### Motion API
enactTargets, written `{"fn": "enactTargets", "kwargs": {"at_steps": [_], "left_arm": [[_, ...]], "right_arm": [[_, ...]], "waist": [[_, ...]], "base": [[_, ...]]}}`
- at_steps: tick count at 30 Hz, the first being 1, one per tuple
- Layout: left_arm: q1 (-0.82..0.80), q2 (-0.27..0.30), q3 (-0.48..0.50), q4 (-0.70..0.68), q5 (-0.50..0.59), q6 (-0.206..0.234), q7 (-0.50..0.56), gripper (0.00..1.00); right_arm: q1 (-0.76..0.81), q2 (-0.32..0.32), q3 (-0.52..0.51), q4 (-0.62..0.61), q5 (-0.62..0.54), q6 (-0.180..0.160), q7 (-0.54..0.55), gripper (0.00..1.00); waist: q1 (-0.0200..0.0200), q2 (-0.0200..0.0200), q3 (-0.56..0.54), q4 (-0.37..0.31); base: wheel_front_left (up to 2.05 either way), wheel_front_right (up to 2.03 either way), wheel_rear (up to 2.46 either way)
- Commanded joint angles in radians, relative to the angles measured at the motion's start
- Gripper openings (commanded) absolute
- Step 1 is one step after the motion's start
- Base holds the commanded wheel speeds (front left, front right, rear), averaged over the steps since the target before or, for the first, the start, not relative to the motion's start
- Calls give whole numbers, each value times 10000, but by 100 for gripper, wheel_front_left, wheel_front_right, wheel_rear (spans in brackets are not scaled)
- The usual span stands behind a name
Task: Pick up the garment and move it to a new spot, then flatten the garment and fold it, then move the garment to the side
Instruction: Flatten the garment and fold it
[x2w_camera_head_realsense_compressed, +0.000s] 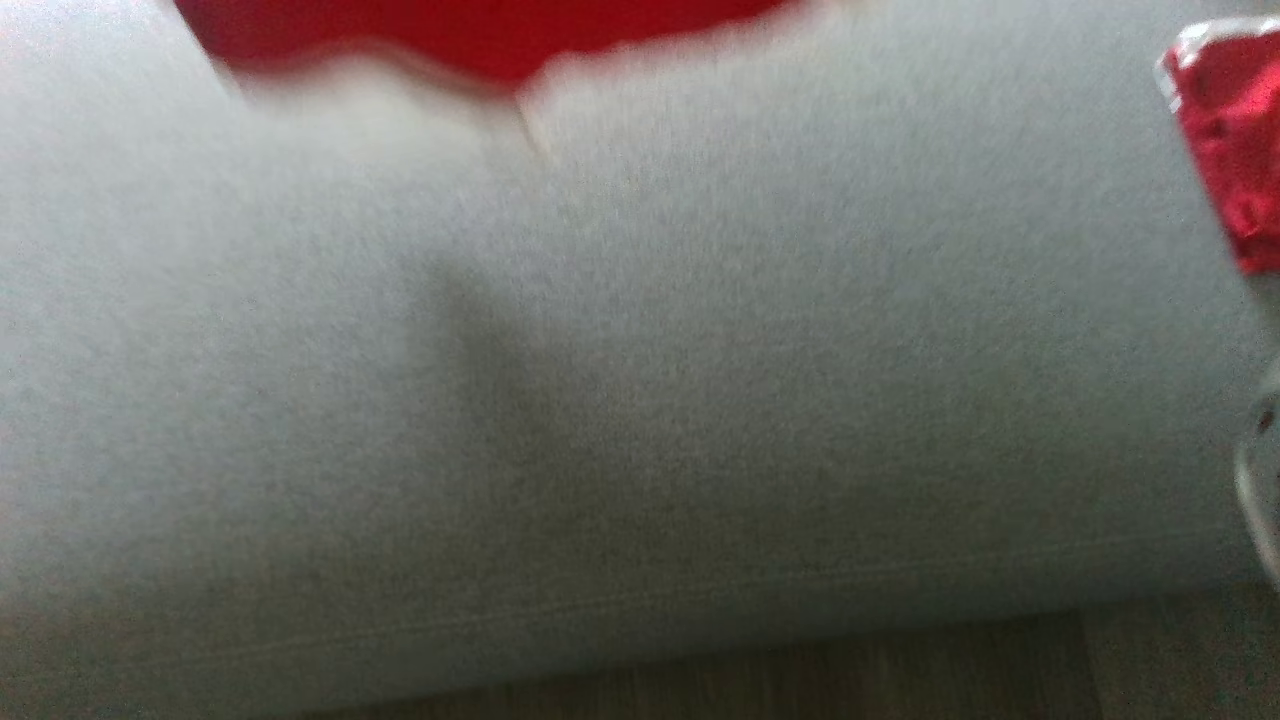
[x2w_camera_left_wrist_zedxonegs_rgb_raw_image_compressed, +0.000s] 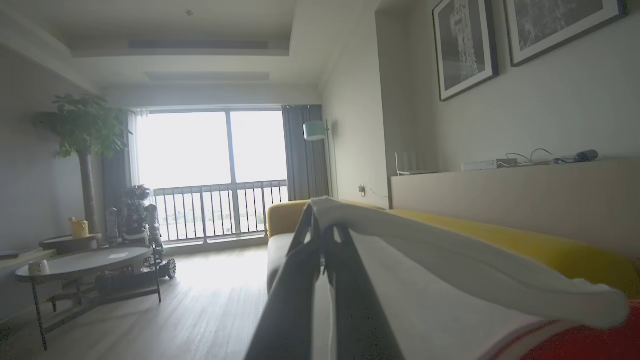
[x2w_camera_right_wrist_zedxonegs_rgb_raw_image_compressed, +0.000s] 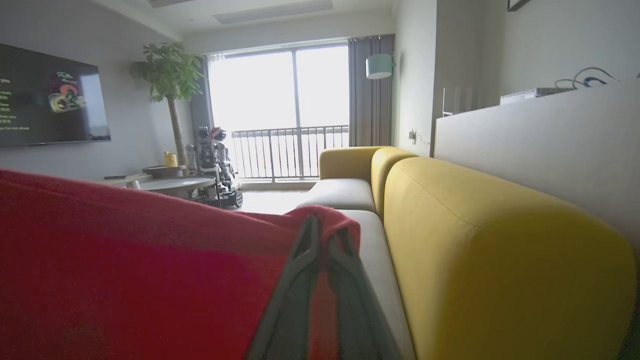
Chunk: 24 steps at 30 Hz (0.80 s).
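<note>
The garment (x2w_camera_head_realsense_compressed: 640, 350) is pale grey cloth with red parts. The grey sofa seat spreads blurred and close across the head view, a stitched seam running along its front edge and the garment showing at the top. In the left wrist view my left gripper (x2w_camera_left_wrist_zedxonegs_rgb_raw_image_compressed: 322, 232) is shut on a pale edge of the garment (x2w_camera_left_wrist_zedxonegs_rgb_raw_image_compressed: 450, 280), which drapes away to the right toward a red patch. In the right wrist view my right gripper (x2w_camera_right_wrist_zedxonegs_rgb_raw_image_compressed: 322, 225) is shut on a red fold of the garment (x2w_camera_right_wrist_zedxonegs_rgb_raw_image_compressed: 125, 260), which stretches off to the left. Both grippers hold the cloth just above the sofa seat.
A yellow sofa (x2w_camera_right_wrist_zedxonegs_rgb_raw_image_compressed: 500, 250) with grey seat cushions runs along the wall on the right. Round coffee tables (x2w_camera_left_wrist_zedxonegs_rgb_raw_image_compressed: 85, 260), another wheeled robot (x2w_camera_left_wrist_zedxonegs_rgb_raw_image_compressed: 137, 220) and a potted tree stand near the window. Wooden floor (x2w_camera_left_wrist_zedxonegs_rgb_raw_image_compressed: 175, 310) lies to the left. A TV (x2w_camera_right_wrist_zedxonegs_rgb_raw_image_compressed: 50, 95) hangs on the left wall.
</note>
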Motion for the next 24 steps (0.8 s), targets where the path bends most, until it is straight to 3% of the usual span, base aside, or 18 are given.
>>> {"fn": "enactTargets", "kwargs": {"at_steps": [1, 5, 10, 18, 24], "left_arm": [[-842, 488, 188, -26, 303, 114, -482, 0], [-2190, 161, 220, 781, 883, 304, -2481, 0], [-1633, -384, 438, 1149, 740, -14, -3071, 0], [2502, -750, 1168, -498, 671, -565, -3091, 0], [6687, -763, 959, -2404, 112, -810, -3092, 0]], "right_arm": [[-664, 99, 118, -60, -73, -4, -375, 0], [-1844, -207, 438, 911, -195, -4, -1607, 0], [-2011, -536, 969, 2150, 53, -4, -2462, 0], [-413, -1252, 2077, 3625, 822, -4, -2607, 0], [1533, -2058, 2816, 3425, 1800, -4, -1763, 0]], "waist": [[-3, 0, 1191, 14], [-3, 0, 2183, 326], [-3, 0, 2791, 822], [-3, 0, 2338, 1292], [-3, 0, 1354, 1377]], "base": [[0, 0, 0], [0, 0, 0], [0, 0, 0], [0, 0, 0], [0, 0, 0]]}}
